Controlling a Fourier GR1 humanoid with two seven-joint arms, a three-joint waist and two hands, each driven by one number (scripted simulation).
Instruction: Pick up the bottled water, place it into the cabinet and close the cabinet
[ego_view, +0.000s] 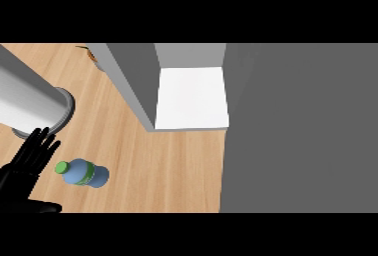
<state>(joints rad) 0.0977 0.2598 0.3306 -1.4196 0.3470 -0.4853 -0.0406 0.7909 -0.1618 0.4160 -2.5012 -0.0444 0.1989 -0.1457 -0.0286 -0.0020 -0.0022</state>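
Note:
The bottled water (83, 173), pale blue with a green cap and green band, stands upright on the wooden counter (162, 170) at the lower left, seen from above with its cap to the left. My left hand (26, 162) is just left of it, open, with straight fingers pointing up the view. The fingers are beside the cap, and I cannot tell if they touch it. The cabinet (133, 85) stands at the top middle, open, showing a white shelf floor (193, 97). My right hand is not in view.
A wide grey panel (299, 127) fills the right side of the view, next to the cabinet's opening. A thick grey cylinder with a ringed end (33, 102) slants in from the upper left, just above my fingertips. A small brown object (89, 53) peeks out behind the cabinet's wall.

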